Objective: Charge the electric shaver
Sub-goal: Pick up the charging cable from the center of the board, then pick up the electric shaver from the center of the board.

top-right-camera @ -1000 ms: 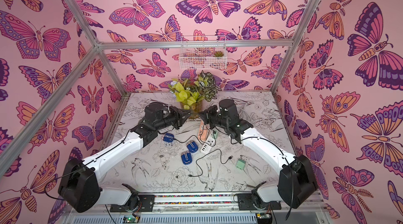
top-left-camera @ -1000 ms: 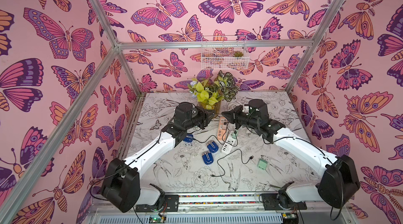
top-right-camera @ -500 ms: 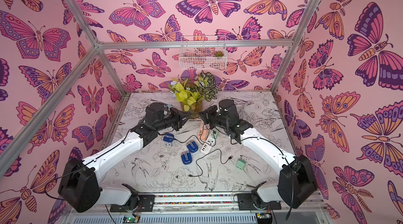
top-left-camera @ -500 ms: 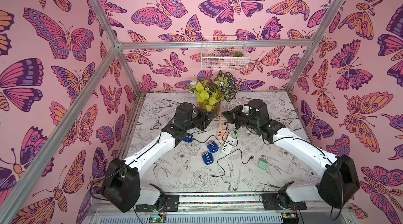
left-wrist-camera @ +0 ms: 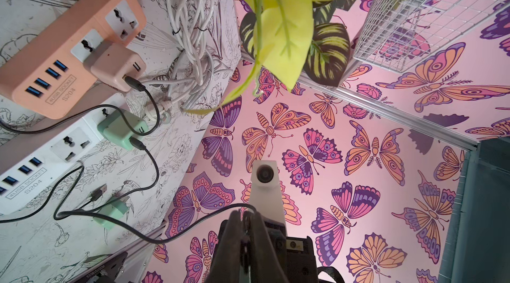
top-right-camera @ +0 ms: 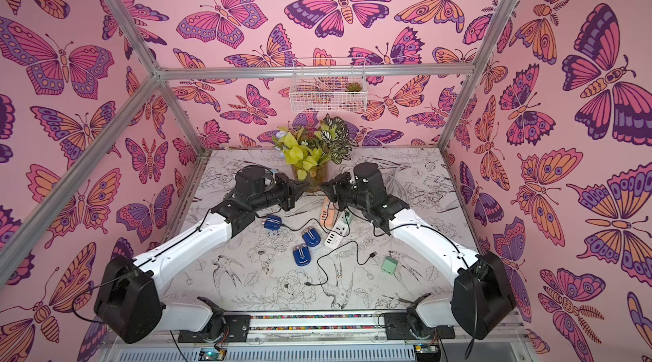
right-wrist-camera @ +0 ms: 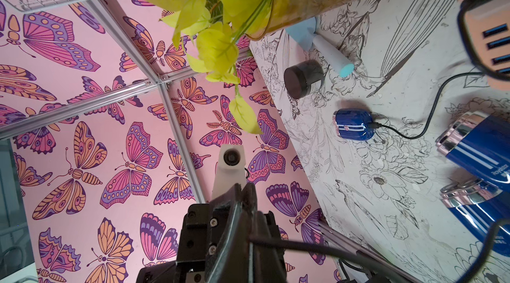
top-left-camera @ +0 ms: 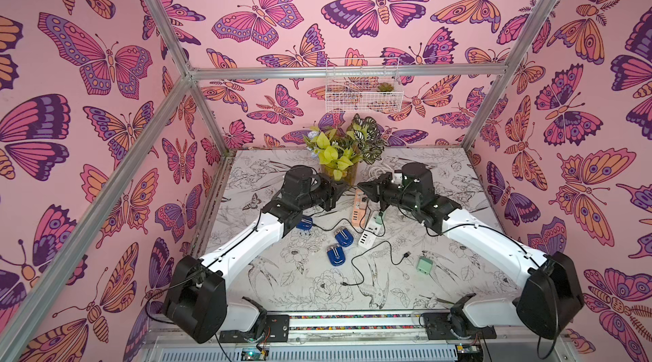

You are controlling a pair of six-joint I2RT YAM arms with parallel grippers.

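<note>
Top views, progress: plugged shaver (top-left-camera: 304,224) lies on the table beside the left arm, its black cable running toward the orange power strip (top-left-camera: 359,206). Charging looks set up, with little left to do.
Top views, pincers: left pincer (top-left-camera: 344,186) and right pincer (top-left-camera: 363,190) are clenched on a thin black cable, tip facing tip above the strip, away from the shaver.
Left wrist, supply: pink adapter (left-wrist-camera: 113,67) sits in the strip with a cable attached.
Right wrist, target: plugged shaver (right-wrist-camera: 353,124) is well apart from the pincer.
</note>
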